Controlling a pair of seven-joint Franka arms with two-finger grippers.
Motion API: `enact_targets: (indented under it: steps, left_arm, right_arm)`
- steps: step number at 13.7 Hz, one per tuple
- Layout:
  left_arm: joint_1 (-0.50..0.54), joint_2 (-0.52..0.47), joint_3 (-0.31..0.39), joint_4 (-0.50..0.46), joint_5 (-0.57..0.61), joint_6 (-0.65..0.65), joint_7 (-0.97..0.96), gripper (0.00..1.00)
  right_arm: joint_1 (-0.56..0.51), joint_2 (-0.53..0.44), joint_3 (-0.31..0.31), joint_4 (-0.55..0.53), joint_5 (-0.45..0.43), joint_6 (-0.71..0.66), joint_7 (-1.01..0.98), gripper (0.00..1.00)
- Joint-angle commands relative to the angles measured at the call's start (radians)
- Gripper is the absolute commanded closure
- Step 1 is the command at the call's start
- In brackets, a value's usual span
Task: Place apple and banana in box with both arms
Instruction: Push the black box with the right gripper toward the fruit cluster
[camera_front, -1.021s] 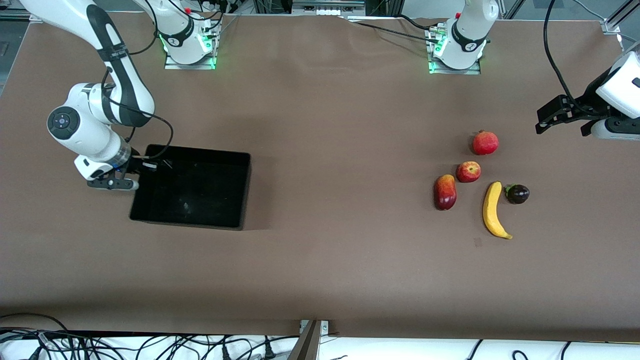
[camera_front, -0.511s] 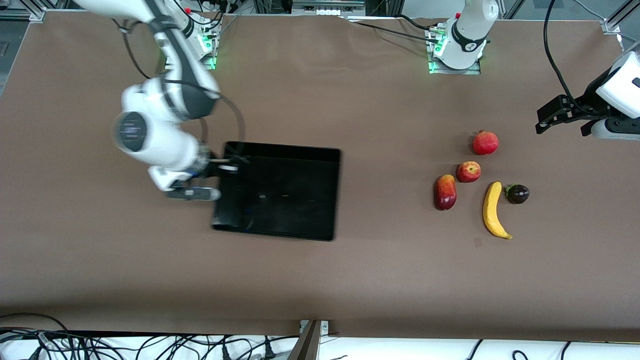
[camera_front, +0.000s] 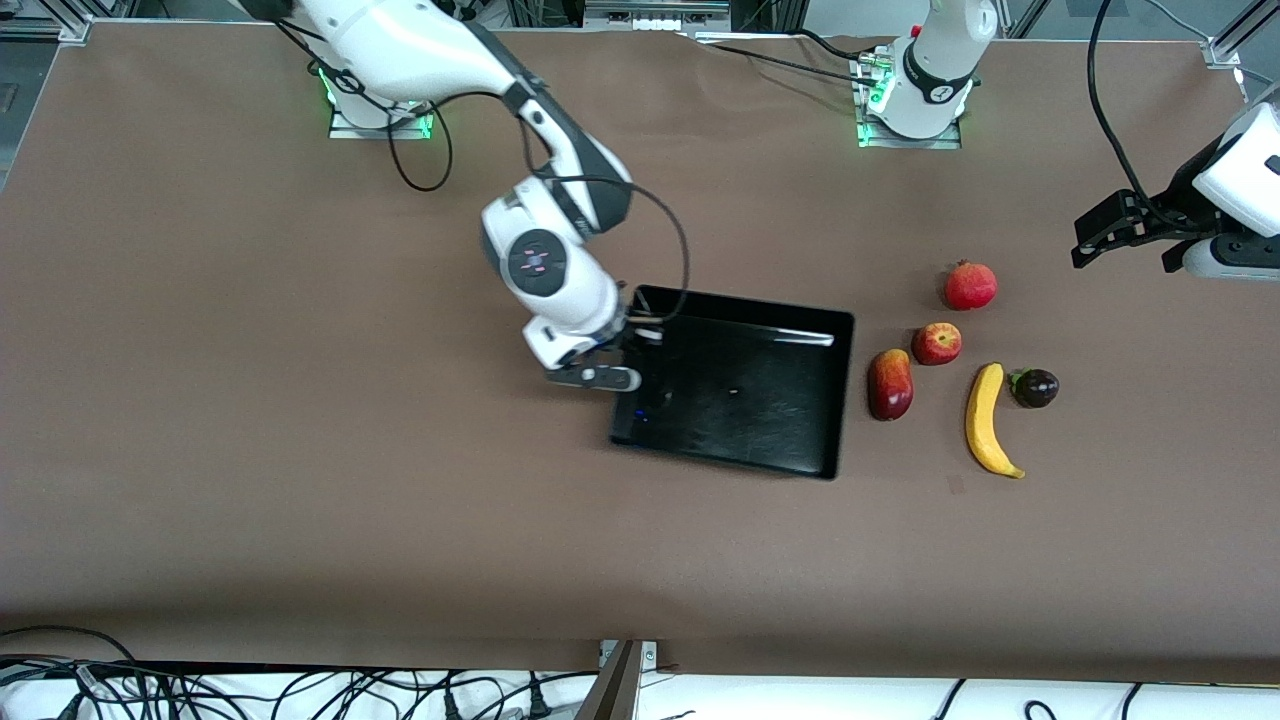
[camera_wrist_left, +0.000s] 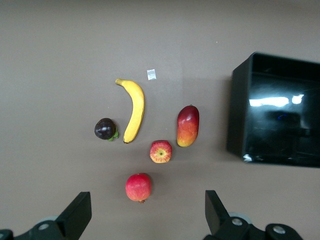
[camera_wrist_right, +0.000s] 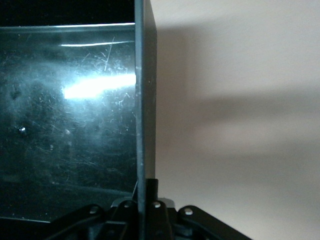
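Note:
The black box is held up over the table beside the fruit group, its wall close to a red-yellow mango. My right gripper is shut on the box's wall at the end toward the right arm, and that wall runs straight between its jaws. The small streaky red apple sits just past the mango. The yellow banana lies nearer the front camera than the apple. My left gripper hangs open, high over the left arm's end of the table. Its wrist view looks down on the apple, banana and box, with nothing in the left gripper.
A mango lies between box and apple. A plain red crowned fruit sits farther from the front camera than the apple. A dark purple fruit rests beside the banana. Cables hang along the table's front edge.
The right arm has carried the box by its wall over the table from the right arm's end to just beside the fruits. The left arm and the fruits have not moved.

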Motion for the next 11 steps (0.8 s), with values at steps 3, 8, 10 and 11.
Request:
enact_targets:
  steps: [3,8,10,11]
  left_arm:
    - [0.005,-0.011,0.005,-0.004,-0.010,-0.009,-0.001,0.00]
    - [0.004,-0.011,0.005,-0.001,-0.007,-0.009,-0.001,0.00]
    - [0.004,-0.012,0.005,-0.001,-0.009,-0.012,-0.004,0.00]
    - [0.005,-0.012,0.007,0.001,-0.009,-0.014,-0.005,0.00]
  right_arm:
    - [0.045,0.043,-0.016,0.043,-0.086,0.000,-0.007,1.00]
    - [0.079,0.053,-0.016,0.043,-0.156,0.000,-0.013,0.15]
    - [0.079,0.035,-0.016,0.047,-0.156,-0.008,-0.020,0.00]
    - [0.076,0.014,-0.016,0.047,-0.153,-0.009,-0.025,0.00]
